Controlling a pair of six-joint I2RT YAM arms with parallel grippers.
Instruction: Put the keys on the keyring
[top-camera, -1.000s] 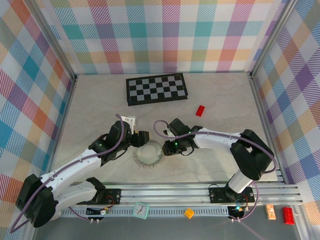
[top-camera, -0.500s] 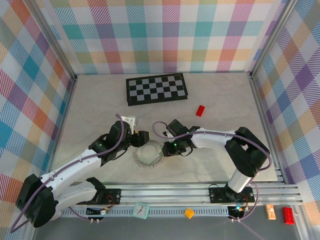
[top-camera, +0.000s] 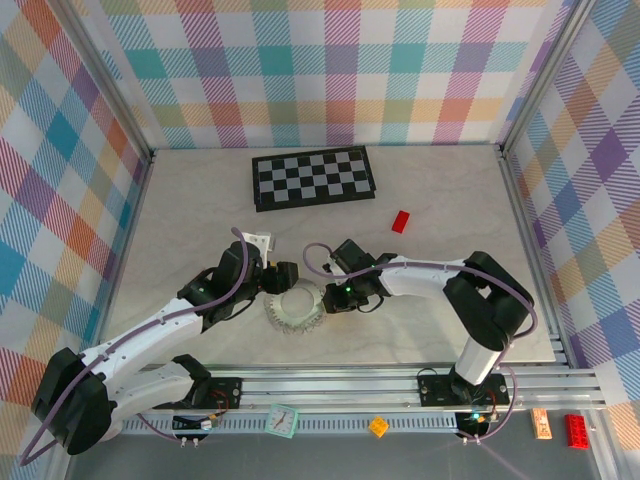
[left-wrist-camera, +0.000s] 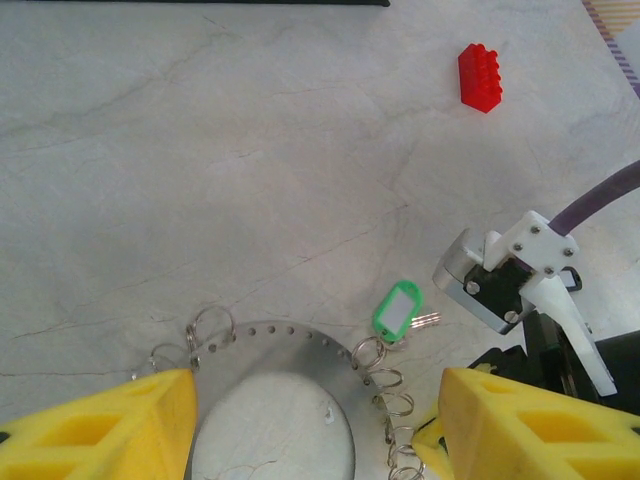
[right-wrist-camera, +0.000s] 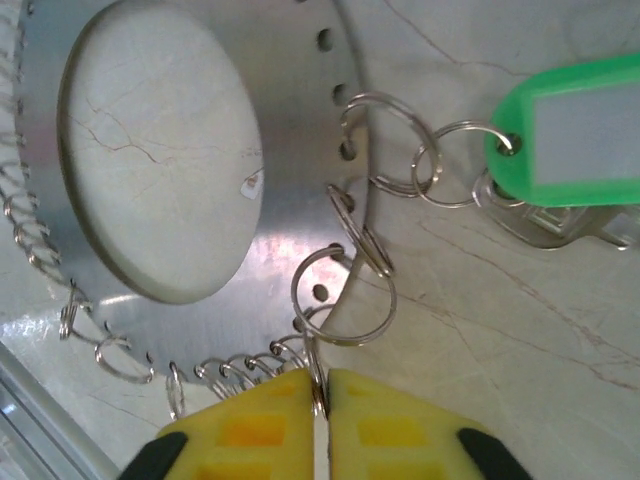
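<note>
The keyring (top-camera: 296, 310) lies flat on the table, a grey metal ring with wire loops round its rim. My left gripper (top-camera: 280, 282) is open, and its yellow fingers (left-wrist-camera: 120, 425) hover above the keyring (left-wrist-camera: 290, 350). My right gripper (right-wrist-camera: 321, 395) is shut on one wire loop (right-wrist-camera: 340, 300) at the rim of the keyring (right-wrist-camera: 290, 200). A key with a green head (right-wrist-camera: 580, 150) lies beside the rim, its small ring (right-wrist-camera: 455, 165) hooked through a rim loop. The same green key (left-wrist-camera: 398, 312) lies just past the ring, near my right gripper (top-camera: 330, 297).
A small red block (top-camera: 401, 221) lies to the back right, also seen in the left wrist view (left-wrist-camera: 480, 77). The black-and-white chequered board (top-camera: 312, 177) lies at the back. Frame rails run along the near edge (top-camera: 400, 385).
My right gripper has closed on a wire loop of the keyring, and its arm has edged slightly left. The left arm and the keyring have stayed put.
</note>
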